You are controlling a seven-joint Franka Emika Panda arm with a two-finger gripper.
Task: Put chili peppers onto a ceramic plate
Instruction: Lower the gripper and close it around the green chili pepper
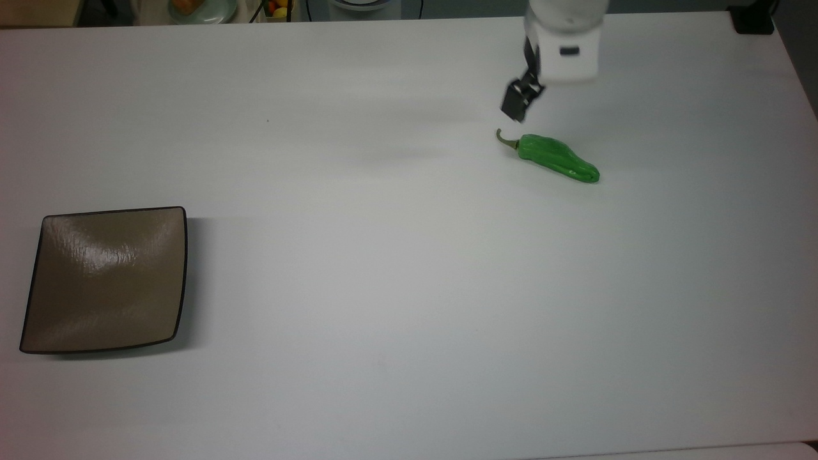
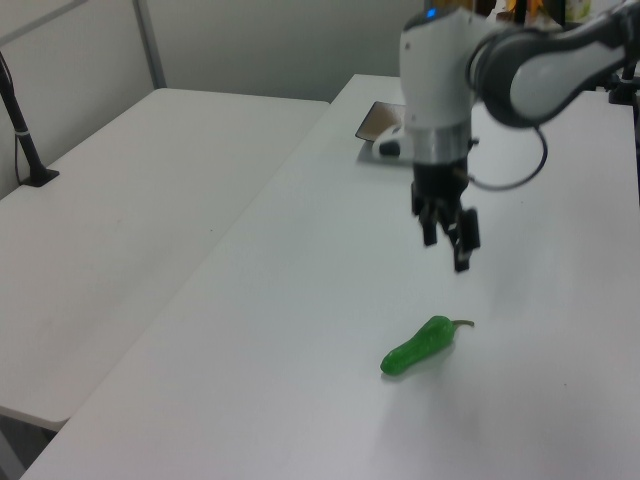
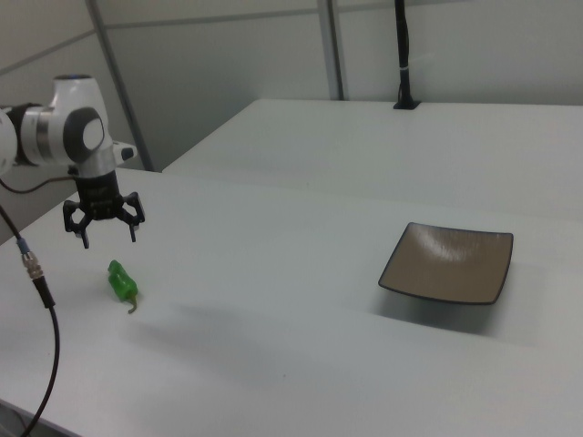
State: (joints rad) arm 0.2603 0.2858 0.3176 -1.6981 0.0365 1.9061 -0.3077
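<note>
Here is the gripper (image 3: pixel 103 233), fingers spread wide and holding nothing, hanging in the air above the white table (image 1: pixel 396 268); in the top view it sits just at eleven o'clock of the chili pepper (image 1: pixel 557 158), close to the stem end, not touching. The chili pepper lies flat on the table, stem toward nine o'clock in the top view, blunt tip toward four; in the left view it lies below the gripper (image 2: pixel 448 235), at about six o'clock of it. The ceramic plate (image 1: pixel 38 281) waits bare, well apart, far out at eight o'clock from the pepper in the top view; in the right view the ceramic plate (image 3: pixel 496 273) lies off at three o'clock of the arm.

The step in hand looks like the approach for the pick, so the task is barely begun; to do it well, I'd say centre over the thick middle of the body, not the thin stem; turn the wrist so the fingers close across the narrow width; come straight down, stopping just short of the table; close gently, since the glossy, lumpy skin may slip or roll sideways.
</note>
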